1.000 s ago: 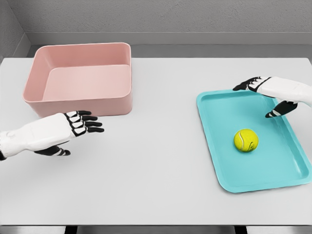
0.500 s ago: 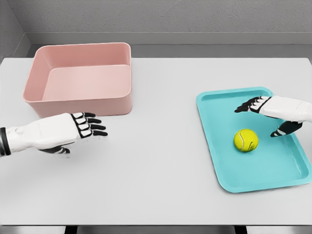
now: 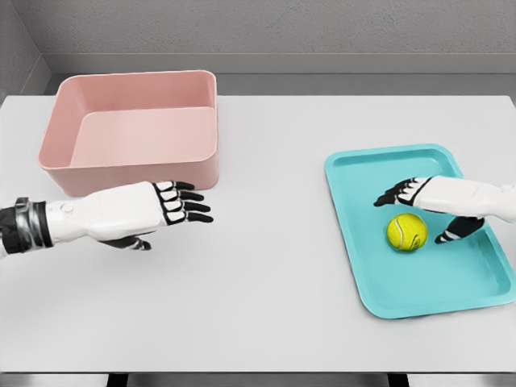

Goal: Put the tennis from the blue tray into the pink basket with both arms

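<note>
Pickup step: right robot hand [image 3: 419, 211] hovered with fingers spread over the tennis ball [image 3: 406, 231] in the blue tray [image 3: 367, 274], not grasping; next, close on it, while left robot hand [image 3: 165, 205] waited unclenched near the pink basket [image 3: 129, 165].

Nothing readable is showing anywhere: no lettering, brand, number or sign. The tennis ball [image 3: 406, 231] is showing its pale curved seam and a small dark printed mark, too small to read. The blue tray [image 3: 367, 266] on the right and the pink basket [image 3: 129, 165] at the far left are both presenting plain, unmarked surfaces. The white table [image 3: 266, 266] is carrying no label, and the two white hands are bearing only black joint segments, no writing.
</note>
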{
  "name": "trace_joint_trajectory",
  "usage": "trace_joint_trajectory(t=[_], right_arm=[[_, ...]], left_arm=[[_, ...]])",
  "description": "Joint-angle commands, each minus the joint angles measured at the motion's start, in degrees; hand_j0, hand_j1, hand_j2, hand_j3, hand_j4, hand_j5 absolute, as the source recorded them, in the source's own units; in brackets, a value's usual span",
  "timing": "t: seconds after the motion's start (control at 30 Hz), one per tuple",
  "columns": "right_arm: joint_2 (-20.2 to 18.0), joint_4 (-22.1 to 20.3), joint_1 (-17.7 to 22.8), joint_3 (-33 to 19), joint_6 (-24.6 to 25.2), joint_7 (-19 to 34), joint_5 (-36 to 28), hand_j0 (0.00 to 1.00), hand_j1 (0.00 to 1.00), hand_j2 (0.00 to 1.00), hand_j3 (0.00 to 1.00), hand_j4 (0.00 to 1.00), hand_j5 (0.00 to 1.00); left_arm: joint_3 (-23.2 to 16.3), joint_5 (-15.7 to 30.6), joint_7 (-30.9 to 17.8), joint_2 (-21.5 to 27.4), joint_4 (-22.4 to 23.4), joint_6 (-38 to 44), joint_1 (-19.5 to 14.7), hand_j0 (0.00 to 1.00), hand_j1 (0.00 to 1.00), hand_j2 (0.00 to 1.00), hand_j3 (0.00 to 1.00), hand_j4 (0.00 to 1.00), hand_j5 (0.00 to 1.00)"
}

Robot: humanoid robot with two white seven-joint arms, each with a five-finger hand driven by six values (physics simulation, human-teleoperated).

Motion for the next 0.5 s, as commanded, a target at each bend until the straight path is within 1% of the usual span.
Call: trace_joint_trajectory(t=[0.0, 0.03, 0.1, 0.13, 0.23, 0.27, 0.33, 0.37, 0.43, 0.47], right_arm=[[0.26, -0.17, 0.00, 0.22, 0.09, 0.34, -0.36, 1.00, 1.00, 1.00, 1.00, 1.00, 1.00], [0.26, -0.17, 0.00, 0.30, 0.09, 0.34, -0.36, 1.00, 1.00, 1.00, 1.00, 1.00, 1.00], [0.26, -0.17, 0.53, 0.30, 0.09, 0.34, -0.36, 1.00, 1.00, 1.00, 1.00, 1.00, 1.00], [0.34, -0.26, 0.62, 0.30, 0.09, 0.43, -0.36, 1.00, 1.00, 1.00, 1.00, 1.00, 1.00], [1.05, -0.44, 0.70, 0.48, 0.09, 0.43, -0.27, 1.00, 1.00, 1.00, 1.00, 1.00, 1.00], [1.31, -0.44, 0.70, 0.66, 0.09, 0.52, -0.27, 1.00, 1.00, 1.00, 1.00, 1.00, 1.00], [1.40, -0.61, 0.70, 0.66, 0.09, 0.52, -0.27, 1.00, 1.00, 1.00, 1.00, 1.00, 1.00], [1.40, -0.61, 0.70, 0.74, 0.09, 0.52, -0.27, 1.00, 1.00, 1.00, 1.00, 1.00, 1.00], [1.40, -0.61, 0.70, 0.74, 0.09, 0.52, -0.27, 1.00, 1.00, 1.00, 1.00, 1.00, 1.00], [1.40, -0.61, 0.70, 1.18, 0.09, 0.52, -0.18, 1.00, 1.00, 1.00, 1.00, 1.00, 1.00]], left_arm=[[-3.34, 0.28, -0.09, -1.01, -0.01, 0.03, -0.09, 1.00, 1.00, 1.00, 1.00, 1.00, 1.00], [-3.43, 0.19, -1.05, -0.93, -0.01, 0.03, -0.18, 1.00, 1.00, 1.00, 1.00, 1.00, 1.00], [-3.52, 0.10, -7.47, -0.84, -0.01, 0.03, -0.44, 1.00, 1.00, 1.00, 1.00, 1.00, 1.00], [-3.96, 0.10, -7.83, -0.49, -0.01, 0.03, -0.88, 1.00, 1.00, 1.00, 1.00, 1.00, 1.00], [-9.75, 0.37, -7.65, 0.31, -0.01, 0.03, -8.52, 1.00, 1.00, 1.00, 1.00, 1.00, 1.00], [-10.81, 0.45, -7.47, 0.66, -0.01, 0.03, -10.37, 1.00, 1.00, 1.00, 1.00, 1.00, 1.00], [-10.90, 0.45, -7.30, 0.66, -0.01, 0.03, -12.48, 1.00, 1.00, 1.00, 1.00, 1.00, 1.00], [-11.78, 0.45, -7.30, 0.66, -0.01, 0.03, -13.45, 1.00, 1.00, 1.00, 1.00, 1.00, 1.00], [-14.85, 0.54, -7.30, 0.66, -0.01, 0.03, -15.73, 1.00, 1.00, 1.00, 1.00, 1.00, 1.00], [-16.70, 2.29, -7.21, 0.66, -0.01, 0.03, -15.82, 1.00, 1.00, 1.00, 1.00, 1.00, 1.00]])
